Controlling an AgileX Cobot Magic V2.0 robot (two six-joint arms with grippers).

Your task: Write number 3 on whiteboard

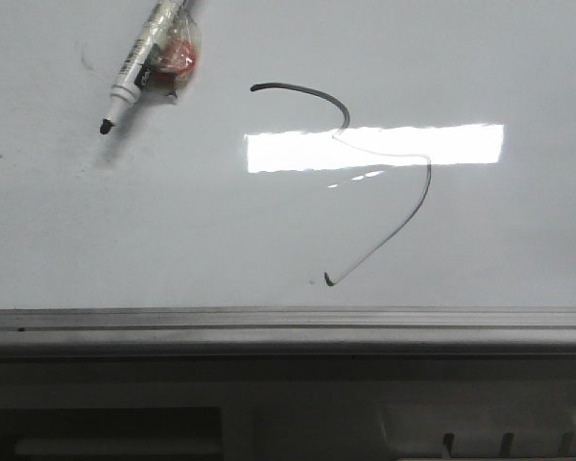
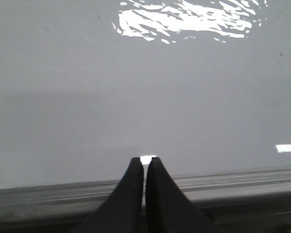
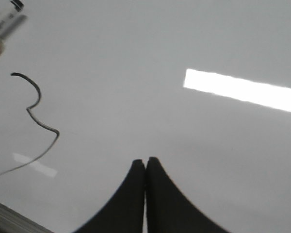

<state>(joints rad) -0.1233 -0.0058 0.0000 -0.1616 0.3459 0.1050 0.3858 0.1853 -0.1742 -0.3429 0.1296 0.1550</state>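
Observation:
The number 3 (image 1: 384,182) is drawn in thin dark marker line on the glossy pale whiteboard (image 1: 125,240): a small upper arc joined to a longer lower curve with a tiny hook. It also shows in the right wrist view (image 3: 36,109). A marker (image 1: 142,60) with a black tip and red tape lies uncapped on the board at the far left, held by nothing. My left gripper (image 2: 145,159) is shut and empty above the board's rail. My right gripper (image 3: 145,160) is shut and empty over bare board, to the right of the 3.
A grey metal rail (image 1: 288,327) runs along the board's near edge and also shows in the left wrist view (image 2: 242,182). A bright rectangular glare (image 1: 374,147) crosses the 3. Below the rail is a dark ledge (image 1: 288,423).

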